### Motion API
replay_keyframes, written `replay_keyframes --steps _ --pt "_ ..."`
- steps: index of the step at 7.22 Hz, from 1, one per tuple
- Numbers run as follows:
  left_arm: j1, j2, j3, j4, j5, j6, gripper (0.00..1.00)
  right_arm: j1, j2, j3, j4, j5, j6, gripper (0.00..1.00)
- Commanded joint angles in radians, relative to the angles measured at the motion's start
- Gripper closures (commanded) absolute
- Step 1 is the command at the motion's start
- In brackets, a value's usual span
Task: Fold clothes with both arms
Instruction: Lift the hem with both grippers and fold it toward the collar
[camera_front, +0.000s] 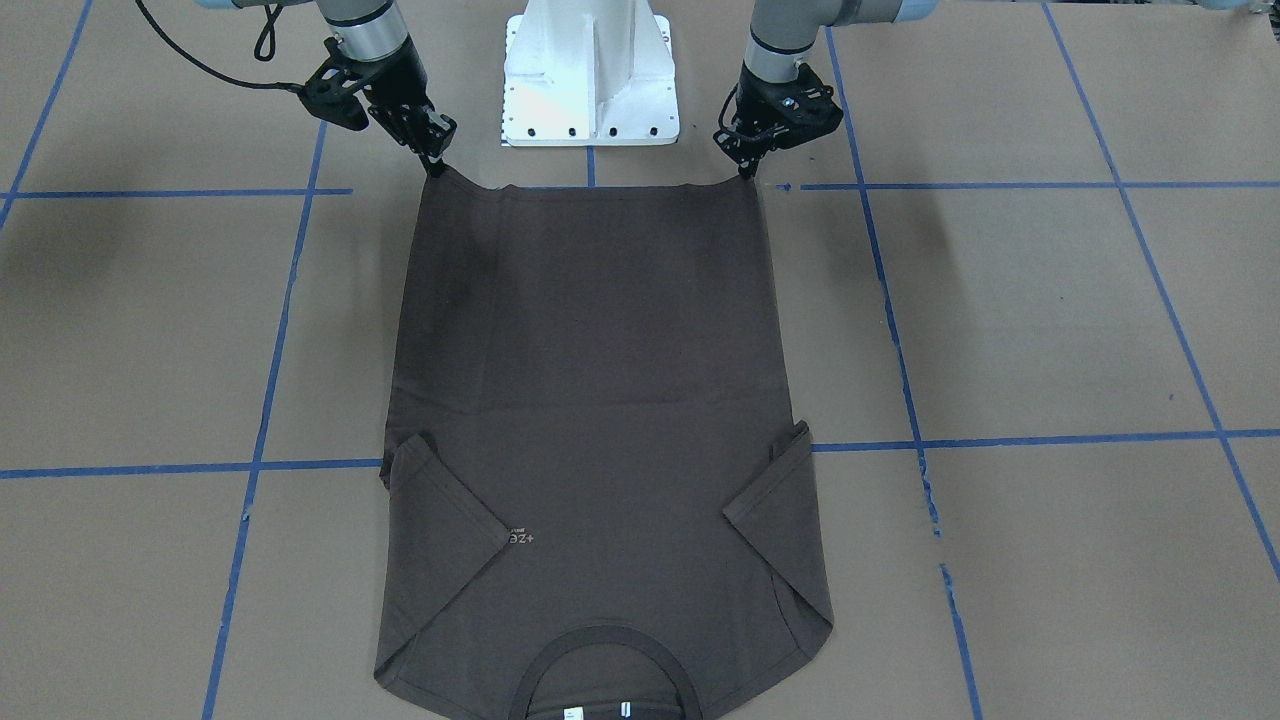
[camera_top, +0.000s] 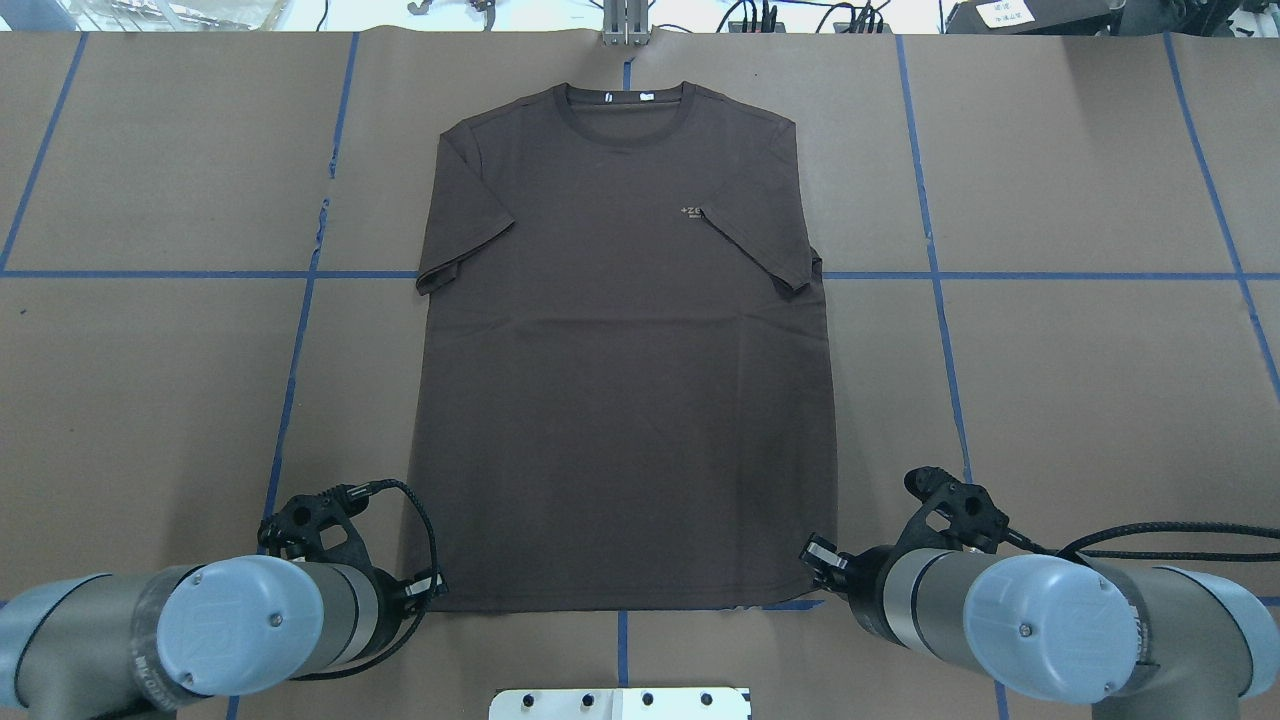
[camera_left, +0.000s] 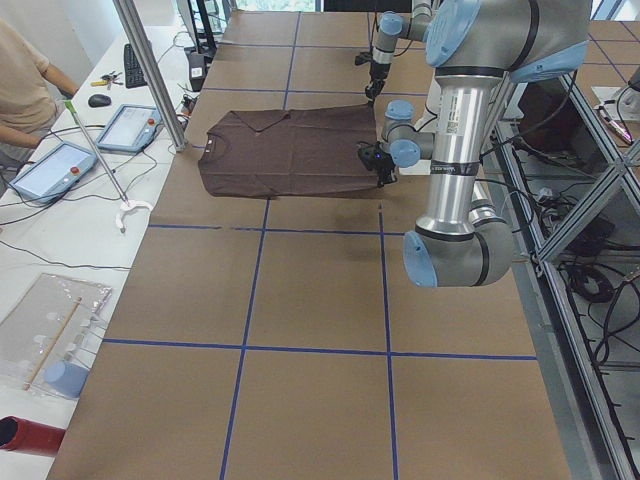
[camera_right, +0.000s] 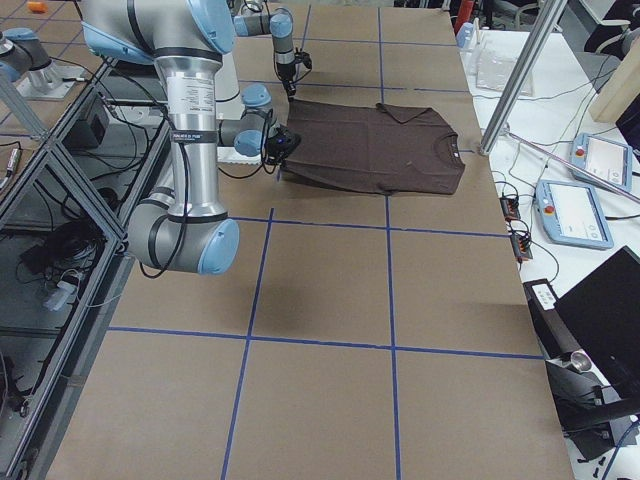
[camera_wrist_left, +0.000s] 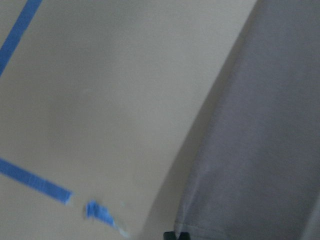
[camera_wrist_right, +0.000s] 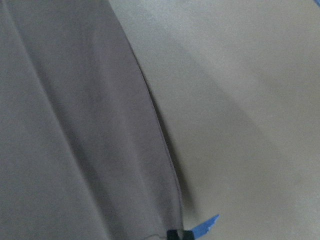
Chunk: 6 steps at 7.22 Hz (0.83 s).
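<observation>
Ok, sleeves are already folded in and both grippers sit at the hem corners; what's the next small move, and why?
Probably raise both grippers together, lifting the hem. The right gripper and left gripper each appear pinched on a hem corner of the T-shirt, which otherwise lies flat with sleeves tucked inward, so an even lift would start carrying the hem toward the collar.

T-shirt collar cut off at the front view's bottom edge; chest lettering too small to read

One dark brown short-sleeved T-shirt, spread on brown paper-covered worktop; black right gripper at near hem corner.
</observation>
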Motion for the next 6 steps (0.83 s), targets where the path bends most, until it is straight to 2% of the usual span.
replay_keyframes --steps 1,3,4,5,6 --pt "0.107 0.001 -0.130 0.077 -0.008 -0.066 1.00 -0.068 -0.072 0.087 0.000 0.033 0.002 1.00" --pt "0.095 0.004 -0.222 0.117 -0.008 -0.067 1.00 -0.050 -0.091 0.149 0.002 0.023 0.004 1.00" --pt "0.013 -0.005 -0.223 0.124 -0.010 -0.050 1.00 -0.011 -0.076 0.138 0.002 0.020 0.004 1.00" --pt "-0.091 -0.011 -0.223 0.124 -0.013 0.017 1.00 0.099 -0.007 0.083 0.000 0.030 -0.016 1.00" --pt "-0.166 -0.019 -0.195 0.122 -0.013 0.119 1.00 0.200 0.107 -0.025 -0.003 0.038 -0.070 1.00"
